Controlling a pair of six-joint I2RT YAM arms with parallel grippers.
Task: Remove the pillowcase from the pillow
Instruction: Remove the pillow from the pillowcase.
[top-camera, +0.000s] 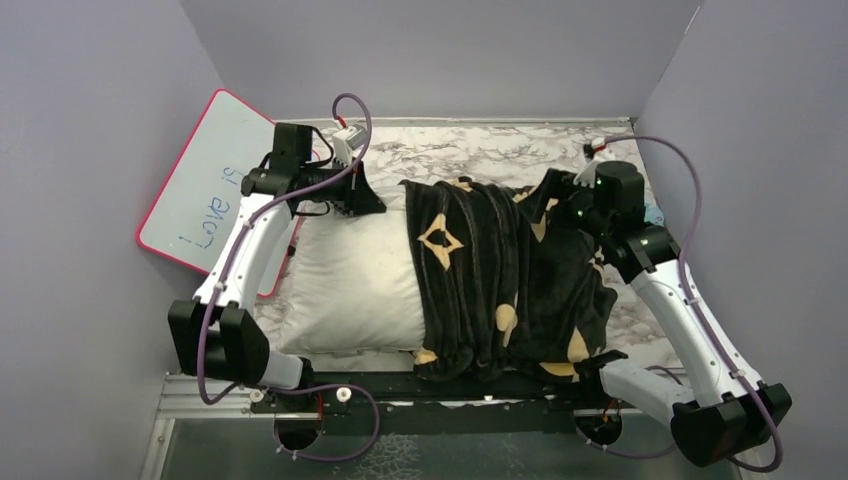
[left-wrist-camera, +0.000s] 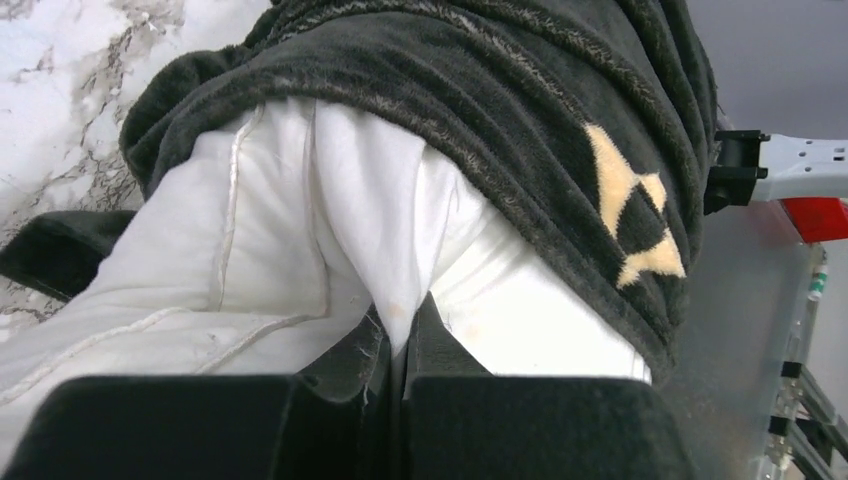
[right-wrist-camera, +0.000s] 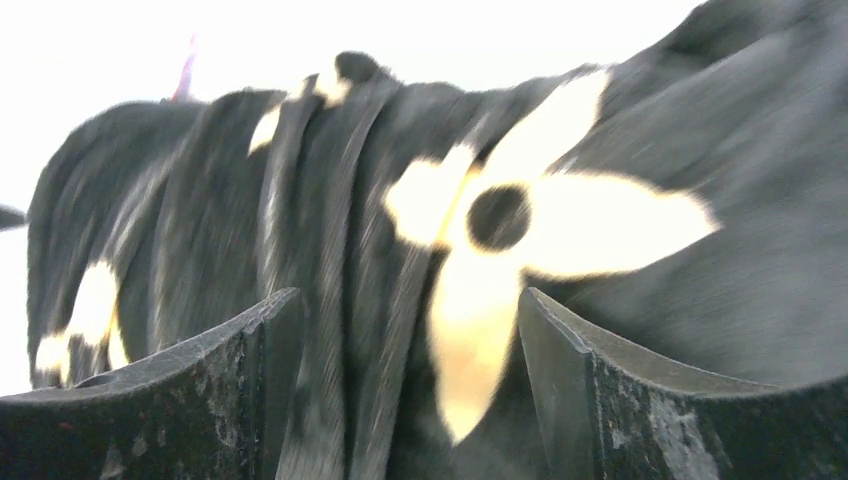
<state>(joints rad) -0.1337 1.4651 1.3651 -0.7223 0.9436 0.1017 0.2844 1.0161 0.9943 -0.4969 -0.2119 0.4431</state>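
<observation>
The off-white pillow lies on the table with its left half bare. The black pillowcase, patterned with tan flowers and diamonds, is bunched in folds over its right half. My left gripper is at the pillow's far edge, close to the pillowcase's hem. In the left wrist view this gripper is shut on a pinched fold of the white pillow, just below the pillowcase edge. My right gripper is at the far right, and its wrist view shows it open, fingers apart against the pillowcase folds.
A pink-rimmed whiteboard with blue writing leans against the left wall, behind the left arm. The marble tabletop shows behind the pillow. Grey walls close in on three sides. A small blue object peeks out beside the right arm.
</observation>
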